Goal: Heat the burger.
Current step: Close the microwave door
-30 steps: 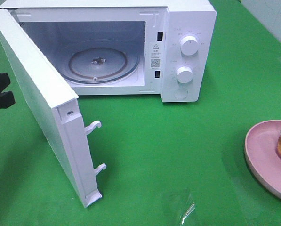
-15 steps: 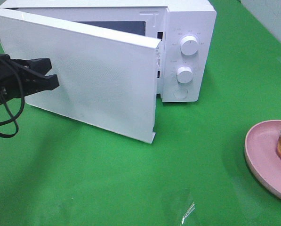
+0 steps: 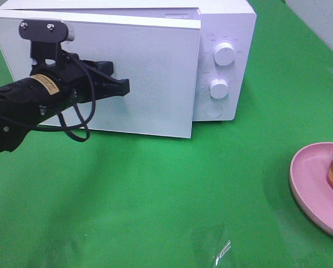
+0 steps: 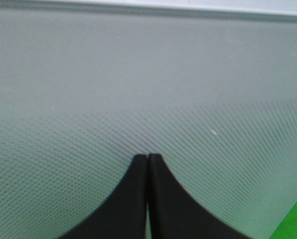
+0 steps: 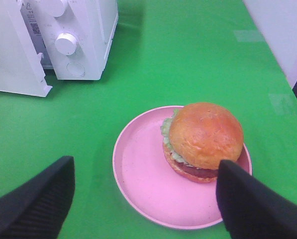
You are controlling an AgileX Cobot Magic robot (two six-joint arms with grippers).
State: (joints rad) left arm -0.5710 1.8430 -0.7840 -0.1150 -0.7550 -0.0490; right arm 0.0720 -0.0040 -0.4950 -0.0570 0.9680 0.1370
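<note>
Two grippers: left gripper (image 4: 148,157) pressed together against door (image 3: 149,72), apparently for pushing; right gripper (image 5: 143,199) spread above burger (image 5: 204,142).
Burger: kept on plate (image 5: 138,174), unheated.

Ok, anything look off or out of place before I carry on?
Yes: the microwave door is nearly shut, with the shut left pincer pressed against it, yet the burger sits outside on the pink plate, below the open right pincer's fingers. Nothing looks spilled or damaged.

Bright, even light; soft focus
</note>
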